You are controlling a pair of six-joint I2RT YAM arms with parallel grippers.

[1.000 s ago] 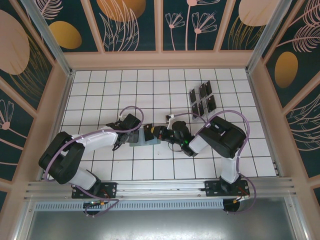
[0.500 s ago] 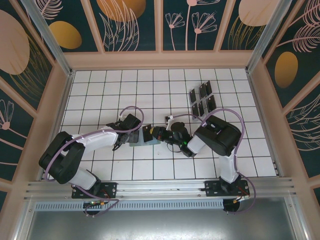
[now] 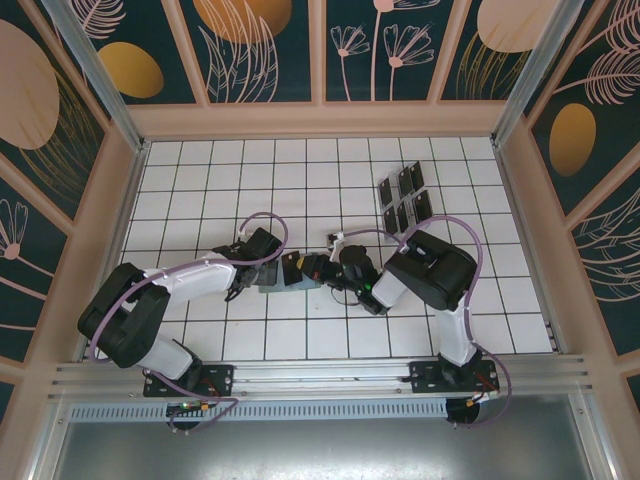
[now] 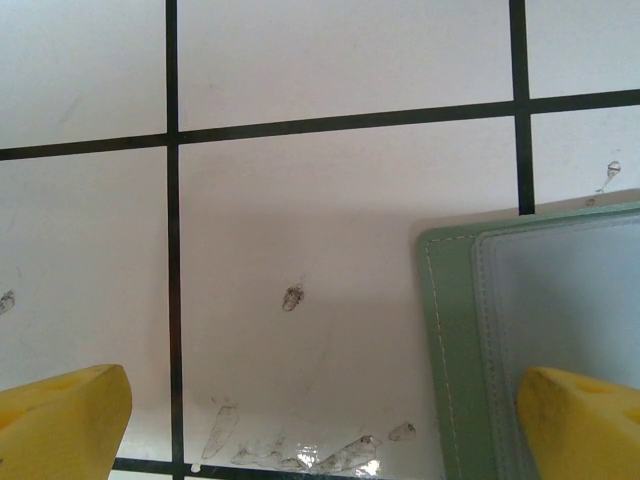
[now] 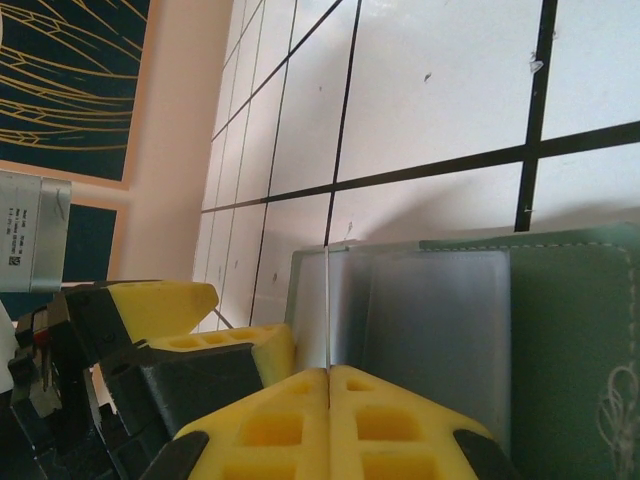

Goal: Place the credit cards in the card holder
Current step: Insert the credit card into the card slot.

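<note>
The sage green card holder (image 3: 281,284) lies open on the tiles between the two arms. In the right wrist view its clear-window pocket (image 5: 430,330) sits just beyond my right gripper (image 5: 329,376), which is shut on a black credit card (image 5: 328,305) seen edge-on as a thin line. From above, that card (image 3: 292,268) is over the holder. My left gripper (image 4: 320,430) is open and wide, with one yellow fingertip (image 4: 585,420) over the holder's corner (image 4: 450,340) and the other over bare tile. More black cards (image 3: 405,200) stand at the back right.
The remaining cards sit in a clear rack (image 3: 403,188) on the white tiled floor, behind the right arm. Peach walls (image 3: 135,190) enclose the floor on three sides. The left gripper's fingers (image 5: 160,300) stand close to the left of the held card.
The right gripper has edged a little to the left with the card, further over the card holder. The left arm has stayed where it was.
</note>
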